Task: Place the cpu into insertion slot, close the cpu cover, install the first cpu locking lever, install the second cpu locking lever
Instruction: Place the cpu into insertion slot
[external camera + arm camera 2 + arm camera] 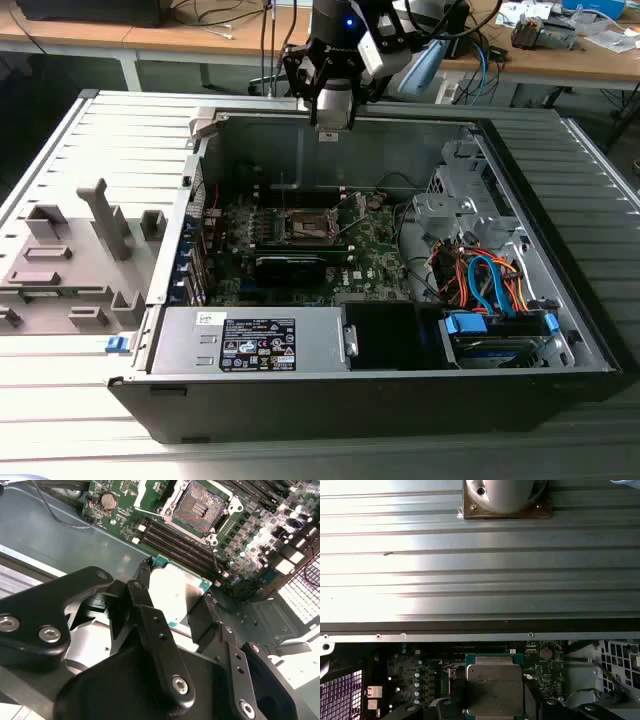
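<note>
Ribbed grey table (70,400), with an open computer case (400,405) lying flat on it. Green motherboard (385,245) on the case floor. My gripper (333,112) hangs above the case's far wall in the exterior view, well clear of the board. Insertion slot (311,228) sits mid-board. In the second wrist view the insertion slot (200,505) is uncovered, contact field bare. The cpu (177,592) is in my grip, up in the air and apart from the slot. My fingers (202,620) are closed on its opposite edges. In the first wrist view the cpu (494,690) has its silver top to the camera, board beneath.
</note>
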`<state>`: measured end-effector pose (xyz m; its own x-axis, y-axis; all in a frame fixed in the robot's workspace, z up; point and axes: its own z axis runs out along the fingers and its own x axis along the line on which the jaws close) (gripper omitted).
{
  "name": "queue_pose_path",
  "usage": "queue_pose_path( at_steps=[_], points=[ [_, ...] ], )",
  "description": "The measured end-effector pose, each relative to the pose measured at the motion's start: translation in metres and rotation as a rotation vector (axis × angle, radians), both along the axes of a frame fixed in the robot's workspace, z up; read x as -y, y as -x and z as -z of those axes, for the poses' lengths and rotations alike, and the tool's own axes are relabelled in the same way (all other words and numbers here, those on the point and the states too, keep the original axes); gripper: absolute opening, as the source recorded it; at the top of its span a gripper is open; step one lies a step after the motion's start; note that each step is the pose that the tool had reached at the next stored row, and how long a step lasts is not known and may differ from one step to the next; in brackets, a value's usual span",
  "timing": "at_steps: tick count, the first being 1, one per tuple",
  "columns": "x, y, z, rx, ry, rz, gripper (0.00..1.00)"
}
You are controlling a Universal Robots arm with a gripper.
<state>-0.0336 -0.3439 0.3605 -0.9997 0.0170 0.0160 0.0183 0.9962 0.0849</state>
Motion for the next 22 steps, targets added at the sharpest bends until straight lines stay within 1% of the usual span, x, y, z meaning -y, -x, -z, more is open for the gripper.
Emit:
queue_pose_path(
  at_steps=[1,3,7,13,22],
  points=[
    [0.0,0.0,0.0,0.0,0.0001,0.0,0.55],
    [0.0006,0.0008,0.0024,-0.0001,0.0001,0.0,0.55],
    [0.0012,0.0009,0.0029,0.0002,-0.0003,0.0,0.55],
    [0.0044,0.001,0.0032,0.0,0.0,0.0,0.55],
    [0.0059,0.001,0.0035,0.0,0.0001,0.0,0.55]
  ],
)
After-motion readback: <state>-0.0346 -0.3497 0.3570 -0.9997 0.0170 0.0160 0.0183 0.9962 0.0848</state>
